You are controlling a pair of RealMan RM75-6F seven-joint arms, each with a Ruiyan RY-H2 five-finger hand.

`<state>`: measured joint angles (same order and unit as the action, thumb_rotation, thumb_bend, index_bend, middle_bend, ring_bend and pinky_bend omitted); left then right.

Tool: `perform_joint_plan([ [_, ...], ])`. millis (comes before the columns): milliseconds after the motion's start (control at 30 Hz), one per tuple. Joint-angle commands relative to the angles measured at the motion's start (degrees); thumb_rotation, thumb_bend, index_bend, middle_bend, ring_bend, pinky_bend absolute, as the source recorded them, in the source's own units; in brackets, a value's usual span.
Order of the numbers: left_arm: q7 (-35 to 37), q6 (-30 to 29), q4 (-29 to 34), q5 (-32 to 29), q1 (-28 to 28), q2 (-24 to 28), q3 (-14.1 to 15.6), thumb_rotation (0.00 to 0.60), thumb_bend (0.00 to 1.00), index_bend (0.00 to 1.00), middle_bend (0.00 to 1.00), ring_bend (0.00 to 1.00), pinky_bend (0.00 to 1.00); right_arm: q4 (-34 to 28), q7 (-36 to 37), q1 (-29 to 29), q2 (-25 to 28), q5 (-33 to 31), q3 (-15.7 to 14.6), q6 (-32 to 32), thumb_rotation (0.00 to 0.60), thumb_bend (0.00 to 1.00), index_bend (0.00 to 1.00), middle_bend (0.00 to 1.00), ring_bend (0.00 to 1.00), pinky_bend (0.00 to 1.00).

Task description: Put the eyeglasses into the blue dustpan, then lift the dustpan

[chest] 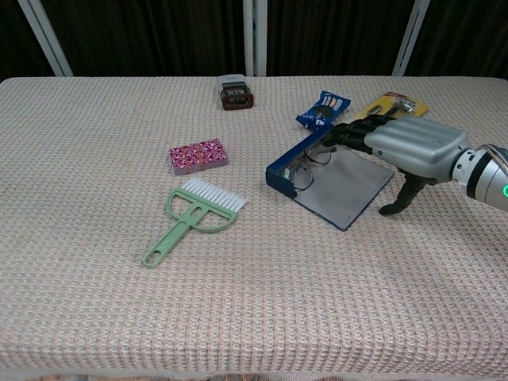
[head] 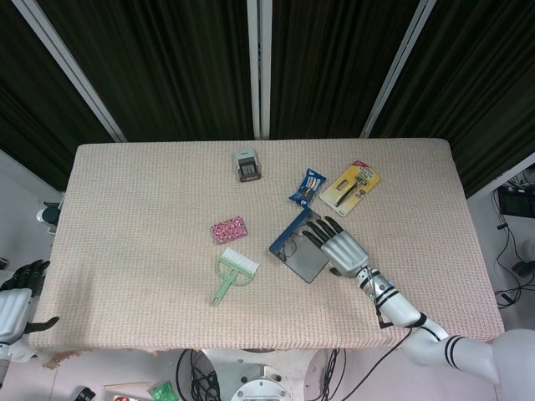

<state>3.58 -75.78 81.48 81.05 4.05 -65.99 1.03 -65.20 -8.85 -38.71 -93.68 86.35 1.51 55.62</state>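
Thin wire-framed eyeglasses (chest: 303,169) already lying inside the blue plastic dustpan with the grey floor (chest: 341,194), tucked up against its blue back wall. So first half of the task looks done, judging by how things lie. Lift not yet done though: dustpan flat on the beige woven tablecloth (chest: 95,119).

Right silver robot hand (chest: 401,151) hovering over the far right side of the pan, fingers side by side and stretched toward the glasses, thumb hanging down past the pan's right edge. Holding nothing as far as visible. Fingertips look just beside the glasses, hard to say whether touching. Same hand in the head view (head: 341,247), palm down over the pan.

Left dark hand (head: 23,276) parked way off at the table's left edge, well apart from everything. Fingers look curled a bit, but too small to call open or closed.

Other clutter lying around, not in the way: green hand brush with white bristles (chest: 194,216), pink patterned packet (chest: 198,155), blue snack wrapper (chest: 324,109), yellow blister pack (chest: 397,107), small grey stapler-like gadget (chest: 235,91).

What's left, probably: getting a grip on the pan wall or rim and raising it without tipping the glasses out the open front.
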Motion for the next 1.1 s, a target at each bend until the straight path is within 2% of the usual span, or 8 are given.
perform_joint_plan([
  [33, 0.2, 0.1, -0.2, 0.0, 0.0, -0.1, 0.0, 0.6, 0.07, 0.08, 0.06, 0.08, 0.24, 0.5, 0.4, -0.3, -0.5, 0.0, 0.0, -0.4, 0.6, 0.0, 0.11, 0.0, 0.0, 0.0],
  [200, 0.6, 0.4, -0.6, -0.1, 0.1, -0.2, 0.0, 0.6, 0.07, 0.08, 0.06, 0.08, 0.24, 1.0, 1.4, -0.7, -1.2, 0.3, 0.2, -0.6, 0.6, 0.02, 0.13, 0.0, 0.0, 0.0],
  [433, 0.8, 0.8, -0.9, -0.1, 0.3, -0.2, -0.2, 0.6, 0.07, 0.08, 0.06, 0.08, 0.24, 0.9, 3.6, -1.2, -1.4, 0.6, 0.3, -0.9, 0.6, 0.14, 0.18, 0.0, 0.0, 0.0],
  [633, 1.0, 1.5, -1.2, -0.4, 0.6, -0.4, -0.2, 0.6, 0.07, 0.08, 0.06, 0.08, 0.24, 1.7, 3.7, -1.5, -1.7, 0.5, 0.1, -1.8, 0.6, 0.18, 0.23, 0.0, 0.0, 0.0],
  [933, 1.3, 1.5, -1.6, -0.5, 0.6, -0.6, -0.3, 0.6, 0.08, 0.08, 0.06, 0.08, 0.24, 3.4, 3.0, -2.0, -3.3, -1.2, 0.2, -4.5, 0.6, 0.41, 0.28, 0.0, 0.0, 0.0],
  [1100, 1.4, 1.3, -1.7, -0.6, 0.4, -0.5, -0.3, 0.6, 0.08, 0.08, 0.06, 0.08, 0.24, 3.6, 4.2, -1.9, -4.3, -1.8, 0.9, -4.2, 0.6, 0.44, 0.36, 0.0, 0.0, 0.0],
])
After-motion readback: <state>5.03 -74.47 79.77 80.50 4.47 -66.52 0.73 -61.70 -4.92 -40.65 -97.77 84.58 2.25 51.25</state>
